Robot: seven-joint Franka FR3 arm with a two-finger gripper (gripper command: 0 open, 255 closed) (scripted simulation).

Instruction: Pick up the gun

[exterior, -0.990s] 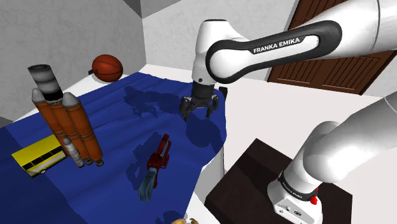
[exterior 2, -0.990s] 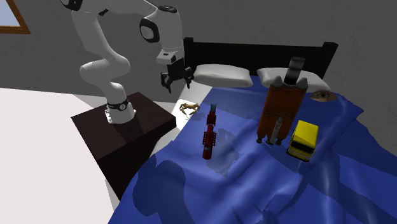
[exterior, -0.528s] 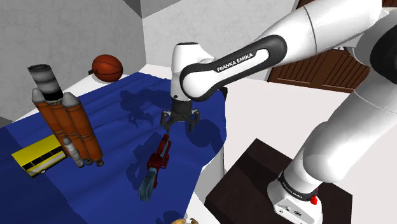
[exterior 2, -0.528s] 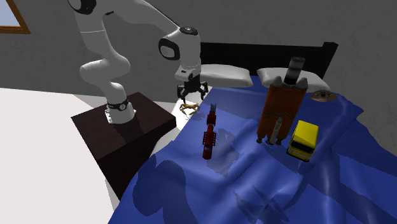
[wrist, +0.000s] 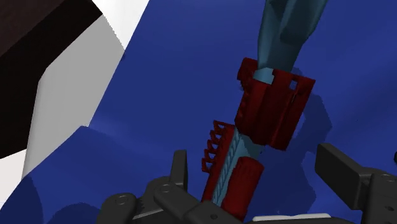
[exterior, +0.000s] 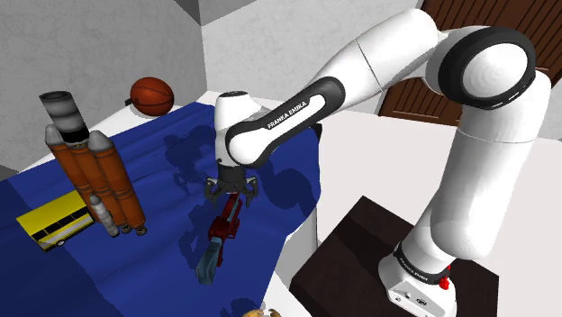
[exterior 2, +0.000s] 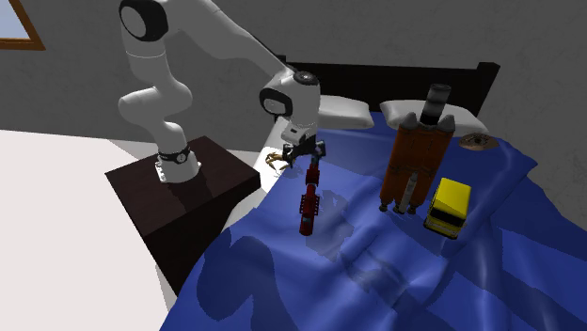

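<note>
1. The gun point(exterior: 222, 232), red with teal parts, lies flat on the blue bedspread point(exterior: 135, 270), near the edge facing the stand.
2. My gripper point(exterior: 231, 191) hovers right over the gun's red end nearest the arm. I judge this the approach step, with no grasp made yet.
3. In the wrist view the fingers point(wrist: 337, 167) stand wide apart, one on either side of the gun, gripping nothing. I can't quite tell whether a tip grazes it.
4. Next I should drop a touch, centre on the red body, close, then lift.
5. The rocket model point(exterior: 90, 171) and yellow bus point(exterior: 54, 218) sit well apart from the gun and look no obstacle.
</note>
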